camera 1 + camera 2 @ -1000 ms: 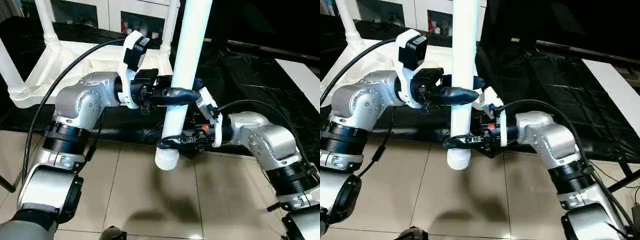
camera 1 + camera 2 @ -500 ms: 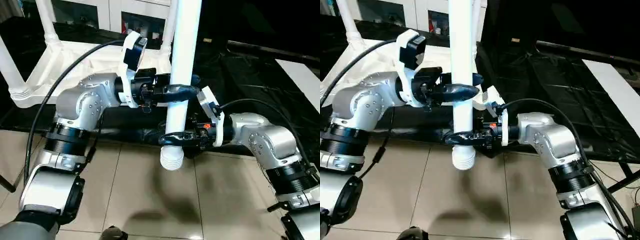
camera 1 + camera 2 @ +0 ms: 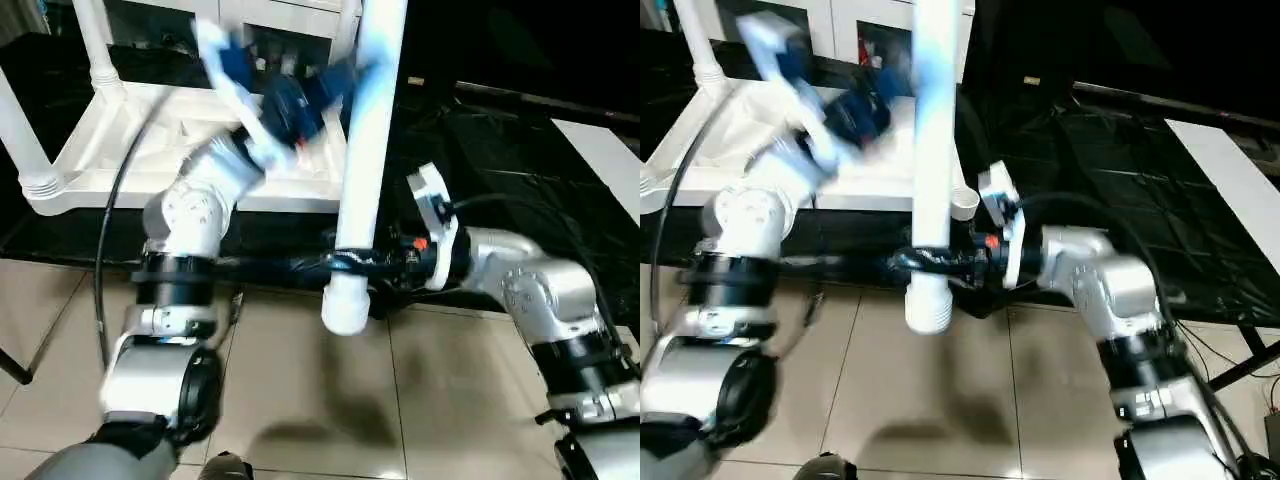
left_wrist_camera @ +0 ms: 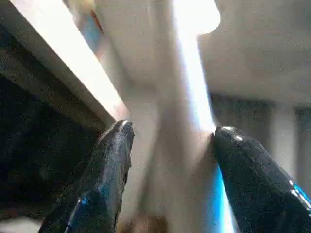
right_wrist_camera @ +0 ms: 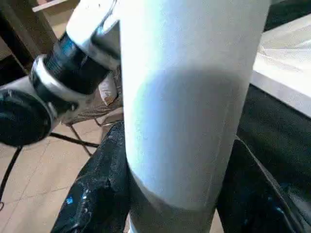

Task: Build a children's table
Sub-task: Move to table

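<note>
Our right fingers are clamped on the white leg near its lower, ribbed end, one black finger wrapping the front of the tube. In the left eye view the leg stands nearly upright, its upper part running out of the top of the picture, its bottom end hanging over the tiled floor. Our right forearm reaches in from the right, bent at the elbow, the wrist turned so the fingers lie level across the tube. Our left arm rises from the lower left and bends up toward the table top; its hand is a blur (we can make out only blue and white streaks) just left of the leg, up high.

In the right eye view the same leg tilts slightly, and the upturned table top lies behind our left arm on the black covered surface, with fitted legs standing up from its corners.

In the left wrist view our left fingers stand apart, one black fingertip on each side of the pale tube, which is blurred; we cannot tell whether either one touches it.

In the right wrist view the leg sits between our two black right fingertips, pressed on both sides.
</note>
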Robot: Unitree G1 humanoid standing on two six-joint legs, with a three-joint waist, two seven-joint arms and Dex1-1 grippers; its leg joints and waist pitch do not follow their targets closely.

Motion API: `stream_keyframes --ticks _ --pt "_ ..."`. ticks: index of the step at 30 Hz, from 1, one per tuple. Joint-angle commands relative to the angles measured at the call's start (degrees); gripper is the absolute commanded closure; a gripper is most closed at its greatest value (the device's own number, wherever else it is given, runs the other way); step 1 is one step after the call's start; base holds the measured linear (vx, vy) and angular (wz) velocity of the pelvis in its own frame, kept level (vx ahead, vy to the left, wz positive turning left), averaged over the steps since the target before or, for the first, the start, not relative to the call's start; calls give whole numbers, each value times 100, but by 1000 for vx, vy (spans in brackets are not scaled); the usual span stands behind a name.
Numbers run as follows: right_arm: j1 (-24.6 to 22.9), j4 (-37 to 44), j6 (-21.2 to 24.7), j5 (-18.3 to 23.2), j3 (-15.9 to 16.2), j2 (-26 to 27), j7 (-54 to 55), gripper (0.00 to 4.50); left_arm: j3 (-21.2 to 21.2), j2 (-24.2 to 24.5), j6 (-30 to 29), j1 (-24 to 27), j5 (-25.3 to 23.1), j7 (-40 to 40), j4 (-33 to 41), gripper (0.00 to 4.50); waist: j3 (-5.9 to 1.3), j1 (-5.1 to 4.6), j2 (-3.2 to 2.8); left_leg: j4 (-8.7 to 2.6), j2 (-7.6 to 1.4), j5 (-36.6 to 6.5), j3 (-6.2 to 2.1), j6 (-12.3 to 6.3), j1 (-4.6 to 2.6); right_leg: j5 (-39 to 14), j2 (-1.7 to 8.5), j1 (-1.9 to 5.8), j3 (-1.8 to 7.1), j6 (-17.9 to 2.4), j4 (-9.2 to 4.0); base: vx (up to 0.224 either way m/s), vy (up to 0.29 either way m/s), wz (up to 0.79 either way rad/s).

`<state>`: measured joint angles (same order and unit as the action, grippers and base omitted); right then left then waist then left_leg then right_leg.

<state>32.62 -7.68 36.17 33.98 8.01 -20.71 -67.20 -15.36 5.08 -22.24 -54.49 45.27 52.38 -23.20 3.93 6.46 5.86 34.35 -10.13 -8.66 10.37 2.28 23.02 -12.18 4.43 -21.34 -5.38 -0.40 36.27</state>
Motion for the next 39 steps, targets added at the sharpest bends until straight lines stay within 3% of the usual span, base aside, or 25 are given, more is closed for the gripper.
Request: stream_keyframes --ticks 1,3,4,5,7,8,10,12,13,14,15,18,20,21,23,27,29,30,31,32,34,35,36,39 --pt "14 206 22 82 -171 -21 43 268 -31 -78 111 -75 -55 -234 -86 154 -469 -4 -160 -398 -395 -1238 -154 242 -228 -82 524 278 347 -1395 -384 0 0 0" --pt "29 144 -46 36 -196 30 130 268 -247 -171 266 -187 -90 -762 -250 154 -477 8 -201 -395 -410 -1242 -163 292 -233 -114 534 265 347 -1378 -375 0 0 0" --pt "96 -24 -184 -94 -242 97 313 268 -367 -202 571 -276 -449 -1633 -485 154 -475 -4 -169 -397 -409 -1265 -163 300 -235 -107 526 265 345 -1375 -386 0 0 0" --pt "125 -92 -235 -147 -257 115 382 268 -372 -196 658 -289 -607 -1903 -556 154 -482 9 -193 -396 -430 -1335 -174 330 -248 -108 530 248 347 -1358 -377 0 0 0" --pt "168 -203 -338 -228 -267 135 453 268 -43 -57 755 -198 -1291 -2280 -546 154 -478 -1 -169 -413 -430 -1387 -187 387 -250 -298 542 251 349 -1155 -404 0 0 0" --pt "170 -214 -357 -234 -256 133 453 268 224 -6 655 -83 -1494 -2086 -352 154 -481 3 -179 -418 -438 -1316 -194 398 -256 -279 550 250 349 -1095 -399 0 0 0" --pt "200 -272 -378 -276 -243 148 524 268 712 -1 383 123 -1744 -1820 219 154 -487 -7 -189 -423 -450 -1117 -190 409 -248 -26 543 256 342 -1148 -360 0 0 0" --pt "218 -308 -404 -329 -227 150 575 268 865 -60 219 180 -1643 -1723 612 154 -490 -3 -180 -396 -427 -937 -158 355 -251 290 530 240 338 -1313 -344 0 0 0" --pt "249 -384 -443 -432 -205 145 652 268 1040 -147 -37 229 -1345 -1508 1198 154 -504 9 -165 -388 -429 -837 -150 341 -244 465 538 258 333 -1419 -311 0 0 0" --pt "258 -412 -456 -462 -201 142 660 268 1132 -183 -168 260 -1197 -1398 1449 154 -494 10 -113 -386 -426 -782 -139 311 -224 523 543 265 326 -1523 -314 0 0 0" --pt "263 -437 -464 -484 -198 139 665 268 1218 -204 -284 287 -1095 -1340 1620 154 -495 25 -133 -369 -416 -795 -130 311 -218 515 557 266 326 -1560 -294 0 0 0" --pt "271 -516 -535 -583 -147 134 681 268 1531 -248 -346 387 -936 -1337 1889 154 -452 8 -107 -377 -399 -996 -118 232 -203 33 556 267 345 -1496 -365 0 0 0" --pt "288 -567 -577 -608 -125 147 704 268 1627 -289 -241 442 -1101 -1411 1836 154 -431 -11 -114 -384 -396 -1222 -122 281 -214 -470 528 247 355 -1313 -425 0 0 0" --pt "300 -590 -600 -619 -119 155 727 269 1601 -304 -126 434 -1290 -1539 1678 154 -431 -15 -135 -387 -402 -1288 -128 295 -223 -591 531 242 358 -1254 -447 0 0 0" --pt "320 -614 -633 -642 -167 187 846 269 1253 -281 180 308 -1746 -2043 1100 154 -431 -43 -120 -402 -405 -1445 -154 373 -228 -904 514 234 357 -1013 -484 0 0 0" --pt "314 -652 -699 -733 -249 183 1034 269 883 -16 534 260 -2273 -2661 662 154 -442 -85 -133 -428 -419 -1646 -196 513 -234 -1216 523 203 344 -813 -508 0 0 0" --pt "293 -687 -781 -811 -337 189 1248 269 846 154 477 316 -2466 -2917 648 154 -448 -115 -135 -437 -428 -1599 -205 538 -231 -1044 519 194 342 -824 -471 0 0 0" --pt "278 -753 -934 -919 -535 257 1657 269 979 388 282 505 -2577 -3085 965 154 -454 -121 -142 -434 -432 -1556 -206 549 -240 -964 525 183 343 -838 -455 0 0 0" --pt "263 -750 -979 -944 -599 282 1780 269 1020 440 209 580 -2575 -3110 1108 154 -460 -143 -112 -427 -426 -1422 -198 558 -217 -798 527 187 337 -914 -415 0 0 0" --pt "264 -767 -1009 -949 -749 335 2042 269 973 468 50 680 -2537 -3231 1325 154 -472 -134 -140 -413 -422 -1255 -179 514 -222 -535 523 187 338 -1036 -395 0 0 0" --pt "242 -760 -1079 -891 -1001 419 2379 269 883 495 -137 851 -2396 -3295 1682 154 -490 -145 -107 -391 -415 -984 -158 395 -209 -68 504 202 338 -1167 -347 0 0 0" --pt "226 -746 -1118 -849 -1101 451 2480 269 849 504 -190 920 -2320 -3252 1825 154 -479 -138 -130 -395 -421 -823 -140 331 -217 80 515 190 352 -1226 -332 0 0 0" --pt "198 -720 -1168 -802 -1198 496 2586 269 796 474 -213 978 -2264 -3207 1959 154 -481 -115 -169 -386 -409 -814 -133 325 -227 94 505 186 348 -1251 -333 0 0 0" --pt "160 -704 -1196 -700 -1335 570 2714 269 630 319 -282 1047 -2026 -3204 2150 154 -475 -79 -163 -389 -393 -876 -108 363 -227 73 477 204 348 -1219 -345 0 0 0"
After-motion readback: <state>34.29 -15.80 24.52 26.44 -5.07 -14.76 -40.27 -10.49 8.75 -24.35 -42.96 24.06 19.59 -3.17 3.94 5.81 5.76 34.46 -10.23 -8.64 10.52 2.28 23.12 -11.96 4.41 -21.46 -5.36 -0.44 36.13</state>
